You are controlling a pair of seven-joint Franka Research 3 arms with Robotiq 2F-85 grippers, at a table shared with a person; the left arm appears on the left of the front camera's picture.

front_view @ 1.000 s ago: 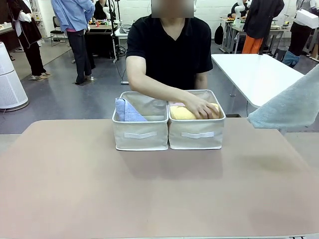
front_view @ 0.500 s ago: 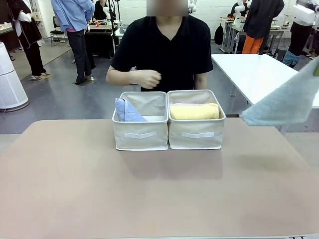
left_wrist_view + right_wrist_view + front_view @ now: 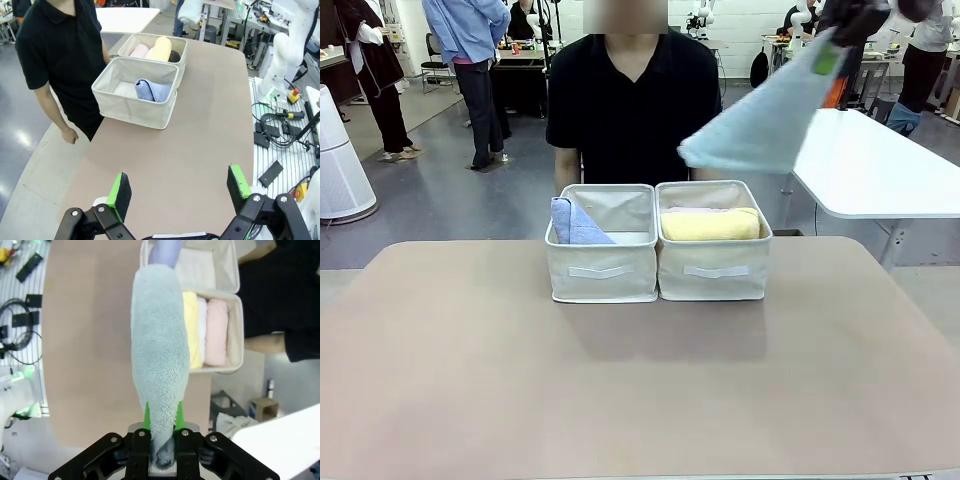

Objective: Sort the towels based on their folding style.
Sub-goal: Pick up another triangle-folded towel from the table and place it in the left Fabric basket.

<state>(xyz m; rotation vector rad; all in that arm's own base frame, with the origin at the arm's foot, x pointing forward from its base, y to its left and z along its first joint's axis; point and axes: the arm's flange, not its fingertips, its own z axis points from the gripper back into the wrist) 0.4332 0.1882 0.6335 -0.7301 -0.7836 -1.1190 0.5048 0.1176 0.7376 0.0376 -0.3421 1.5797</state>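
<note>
Terry in pale teal-grey, a towel folded to a point (image 3: 760, 125), clamped by its narrow end in the right gripper (image 3: 832, 55), swung within the last second from low off the right edge of the table (image 3: 620, 400) to high over its far right; person's hand (image 3: 71, 135) withdrawn meanwhile from the yellow rolled towel (image 3: 710, 225) in the right beige fabric bin (image 3: 713, 285). Belongs by fold with the lavender-blue pointed towel (image 3: 575, 222) in the left beige fabric bin (image 3: 602, 288), so probably needs more leftward travel before release. Left gripper (image 3: 179, 186) spread wide, empty, over bare table.

The left gripper (image 3: 179, 186) is black, with silver screws (image 3: 253, 198) at the linkage joints below its bright green pads (image 3: 120, 190); the right gripper (image 3: 162, 419) is likewise black and green-padded.
</note>
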